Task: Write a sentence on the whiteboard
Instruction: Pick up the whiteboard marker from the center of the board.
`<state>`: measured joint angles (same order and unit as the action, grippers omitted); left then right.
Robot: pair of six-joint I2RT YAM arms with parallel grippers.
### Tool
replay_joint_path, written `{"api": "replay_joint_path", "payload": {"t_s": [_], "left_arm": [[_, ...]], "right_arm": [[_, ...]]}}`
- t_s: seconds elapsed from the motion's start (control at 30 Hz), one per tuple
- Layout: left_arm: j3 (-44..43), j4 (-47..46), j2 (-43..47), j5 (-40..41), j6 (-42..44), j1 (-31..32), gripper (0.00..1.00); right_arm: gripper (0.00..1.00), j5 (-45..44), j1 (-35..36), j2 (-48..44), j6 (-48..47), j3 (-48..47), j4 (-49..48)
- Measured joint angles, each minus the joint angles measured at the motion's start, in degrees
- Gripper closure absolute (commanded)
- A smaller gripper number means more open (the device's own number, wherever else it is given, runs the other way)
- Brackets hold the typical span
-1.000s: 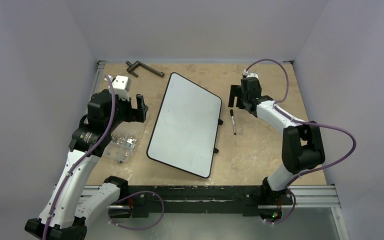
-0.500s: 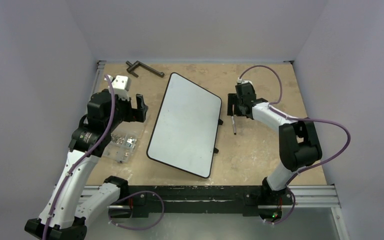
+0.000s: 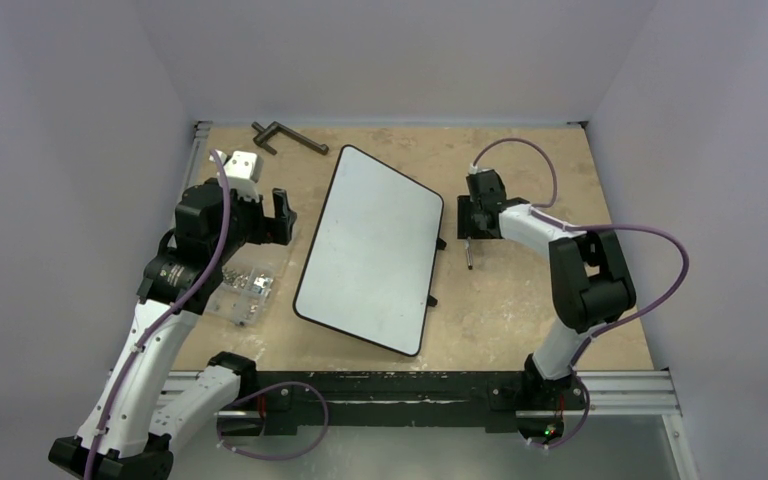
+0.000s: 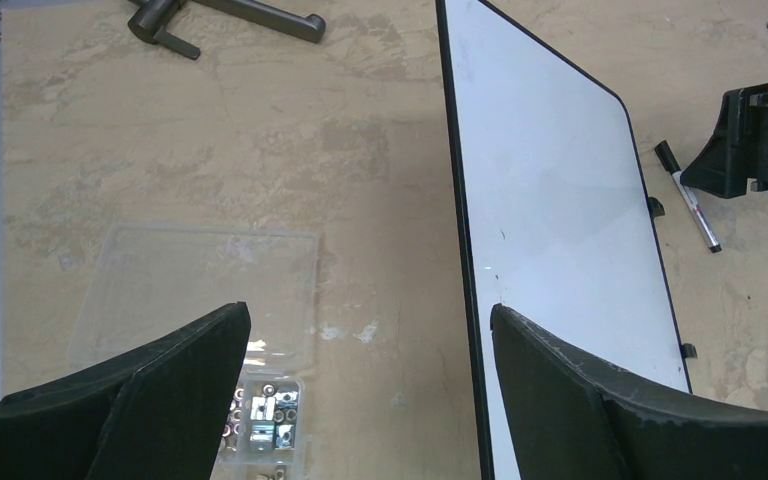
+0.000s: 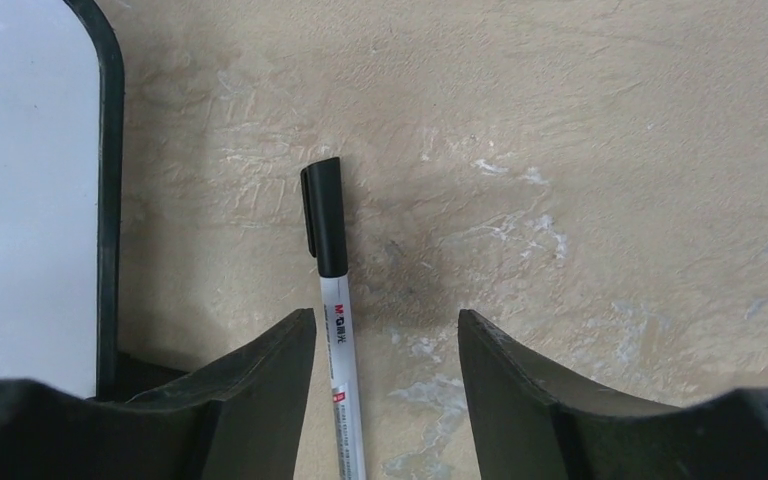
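Observation:
The whiteboard point(image 3: 370, 250) lies slanted in the middle of the table, its white face blank; the sentence is not in view on it. A black-capped marker point(image 3: 468, 258) lies on the table just right of the board. My right gripper point(image 3: 470, 218) is low over it. In the right wrist view the marker point(image 5: 335, 300) runs between the fingers, close beside the left finger, with a gap to the right one; the right gripper point(image 5: 387, 318) is open. My left gripper point(image 4: 370, 310) hangs open over bare table by the board's left rim point(image 4: 465, 250).
A clear plastic box of screws point(image 3: 245, 285) sits left of the board, under my left arm, its lid point(image 4: 200, 290) beside it. A dark metal handle point(image 3: 285, 135) lies at the back left. The board's corner point(image 5: 110, 120) is close to the marker.
My right gripper has come forward and down over the marker's upper end, and its jaws have narrowed around it. The left arm, the board and the marker have stayed put.

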<state>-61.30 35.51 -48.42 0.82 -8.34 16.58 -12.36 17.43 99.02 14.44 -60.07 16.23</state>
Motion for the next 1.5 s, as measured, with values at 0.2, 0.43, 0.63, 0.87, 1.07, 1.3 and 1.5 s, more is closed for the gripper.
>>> {"api": "replay_joint_path", "payload": {"t_s": [0.2, 0.43, 0.63, 0.87, 1.07, 1.3, 1.5], "left_arm": [[0.0, 0.02, 0.13, 0.02, 0.0, 0.07, 0.1], [0.0, 0.02, 0.17, 0.02, 0.0, 0.07, 0.1], [0.0, 0.04, 0.2, 0.02, 0.02, 0.07, 0.11], [0.0, 0.02, 0.2, -0.24, 0.02, 0.07, 0.11], [0.0, -0.11, 0.17, -2.82, 0.48, 0.7, 0.11], [0.0, -0.9, 0.07, -8.46, 0.42, 1.84, 0.11], [-2.1, -1.88, -2.29, -20.04, -2.29, 3.13, 0.1]], "right_arm": [[0.58, 0.66, 0.96, 0.22, -0.26, 0.79, 0.17], [0.69, 1.53, 1.97, 1.9, -0.55, 1.27, -0.24], [1.0, 1.57, 2.89, 2.1, -1.07, 1.22, -0.74], [1.0, 0.94, 3.17, 1.6, -1.9, 1.2, -0.11], [1.0, -1.73, 3.58, -2.78, -2.32, 0.83, 4.35], [1.0, -2.03, 3.96, -11.78, -3.06, -2.93, 8.17], [1.0, 5.92, 4.28, -22.84, -4.0, -3.1, 7.72]]}}
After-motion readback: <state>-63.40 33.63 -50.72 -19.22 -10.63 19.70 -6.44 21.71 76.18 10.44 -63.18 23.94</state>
